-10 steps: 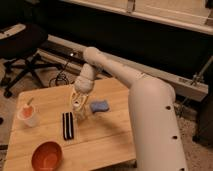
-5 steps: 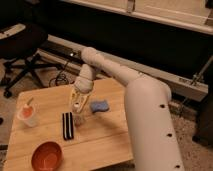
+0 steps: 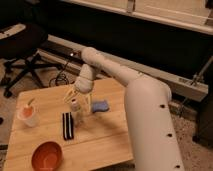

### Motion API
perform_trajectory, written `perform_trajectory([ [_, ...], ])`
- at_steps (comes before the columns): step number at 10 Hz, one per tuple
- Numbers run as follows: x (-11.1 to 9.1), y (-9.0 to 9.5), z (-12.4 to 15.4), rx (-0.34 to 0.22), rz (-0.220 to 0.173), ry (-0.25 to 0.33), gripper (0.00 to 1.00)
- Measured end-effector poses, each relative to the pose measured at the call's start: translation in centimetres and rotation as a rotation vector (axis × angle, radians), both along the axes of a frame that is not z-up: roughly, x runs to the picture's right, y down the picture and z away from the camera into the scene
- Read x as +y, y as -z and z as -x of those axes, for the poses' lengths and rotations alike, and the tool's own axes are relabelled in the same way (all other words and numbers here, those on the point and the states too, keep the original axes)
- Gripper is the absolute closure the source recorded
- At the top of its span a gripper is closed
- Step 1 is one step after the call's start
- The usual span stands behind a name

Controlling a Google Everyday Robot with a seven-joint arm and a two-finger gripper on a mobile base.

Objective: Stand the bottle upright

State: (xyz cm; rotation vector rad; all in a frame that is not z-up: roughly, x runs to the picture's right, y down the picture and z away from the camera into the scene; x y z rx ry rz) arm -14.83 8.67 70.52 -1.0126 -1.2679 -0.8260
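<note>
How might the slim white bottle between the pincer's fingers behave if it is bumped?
The slim white plastic bottle looks tall and narrow, so it may tip easily. Its round body would probably roll on the wooden table. It seems light. The pincer straddles it.

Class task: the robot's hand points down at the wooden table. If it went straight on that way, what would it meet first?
Most likely the small slim white plastic bottle, standing between the fingers of the hand; under it, the wooden table. Depth is unclear from one view.

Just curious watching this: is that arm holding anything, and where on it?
The bottle stands between the gripper prongs over the table; it is not gripped.
</note>
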Motion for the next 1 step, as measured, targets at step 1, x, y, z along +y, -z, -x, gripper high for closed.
perform_trajectory([
  [1,0.02,0.01,0.08,-0.001,0.0,0.001,0.2],
])
